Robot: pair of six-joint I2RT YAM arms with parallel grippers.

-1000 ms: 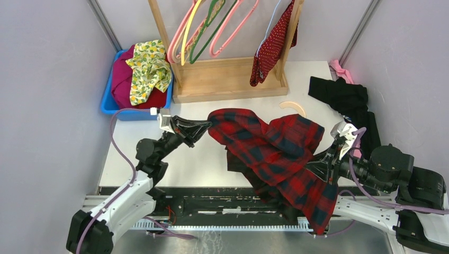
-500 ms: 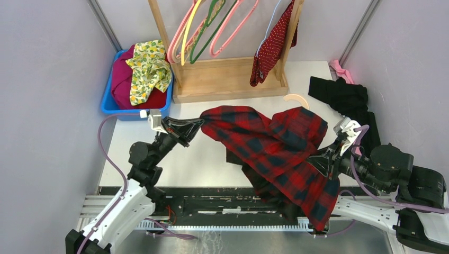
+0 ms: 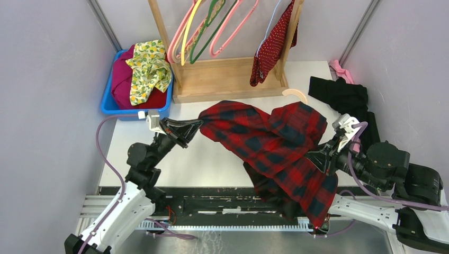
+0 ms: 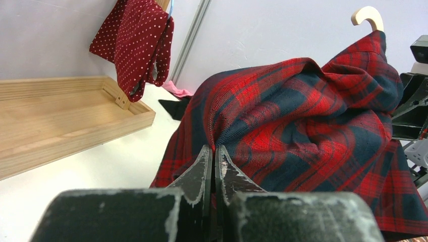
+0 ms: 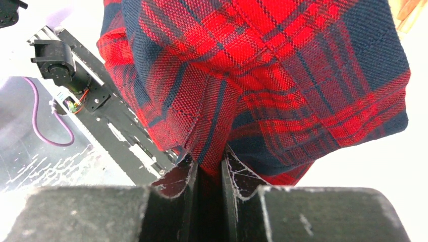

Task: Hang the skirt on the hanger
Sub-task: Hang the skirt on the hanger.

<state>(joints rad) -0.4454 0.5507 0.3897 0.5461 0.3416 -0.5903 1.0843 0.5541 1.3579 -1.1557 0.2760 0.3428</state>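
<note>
Red-and-black plaid garment [image 3: 265, 140] is stretched between 2 grips: left gripper [image 4: 213, 151] pinched fully closed on its edge, right gripper [image 5: 209, 164] clamped on a thicker fold. Farther back, the skirt [image 3: 271, 47] droops from the hanger [image 3: 269, 27] on the rack [image 3: 227, 79], apparently hung; next probably means hanging the plaid up

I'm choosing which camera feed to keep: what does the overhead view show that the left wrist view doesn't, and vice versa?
Only the overhead view shows the blue bin of cloths and the pink hangers on the wooden rack. Only the left wrist view shows, up close, the left tool shut on a fold of the plaid garment. Both show that garment, the dotted red skirt hanging on that rack, and the pale wooden hanger poking out of the plaid.
</note>
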